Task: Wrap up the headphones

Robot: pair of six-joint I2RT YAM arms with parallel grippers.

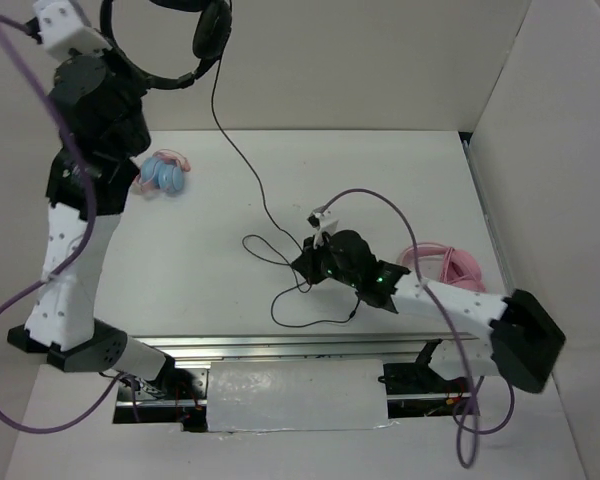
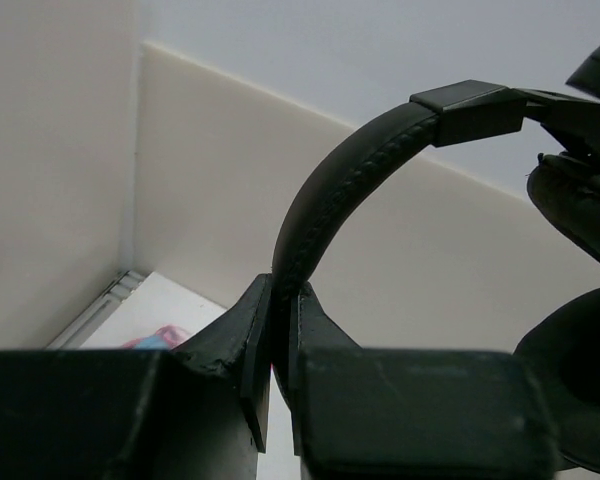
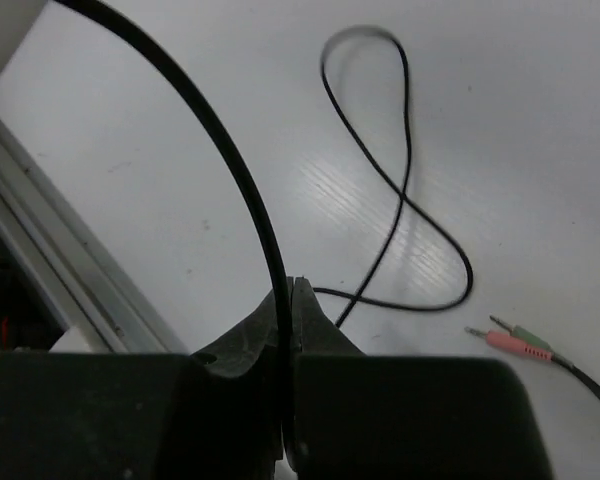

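Note:
The black headphones [image 1: 202,40] hang high at the back left, held by the headband [image 2: 345,190] in my left gripper [image 2: 280,300], which is shut on it. An earcup [image 2: 580,380] shows at the right of the left wrist view. Their thin black cable [image 1: 238,150] runs down to the table and loops near the middle. My right gripper [image 3: 290,295] is shut on the cable [image 3: 235,165] low over the table, also seen in the top view [image 1: 308,262]. The cable's pink and green plugs [image 3: 515,343] lie on the table to the right of it.
Light blue and pink headphones [image 1: 163,175] lie at the back left. Pink headphones with a pink cable [image 1: 445,265] lie at the right, behind my right arm. White walls stand at the back and right. The table's metal front rail [image 1: 280,345] runs along the near edge.

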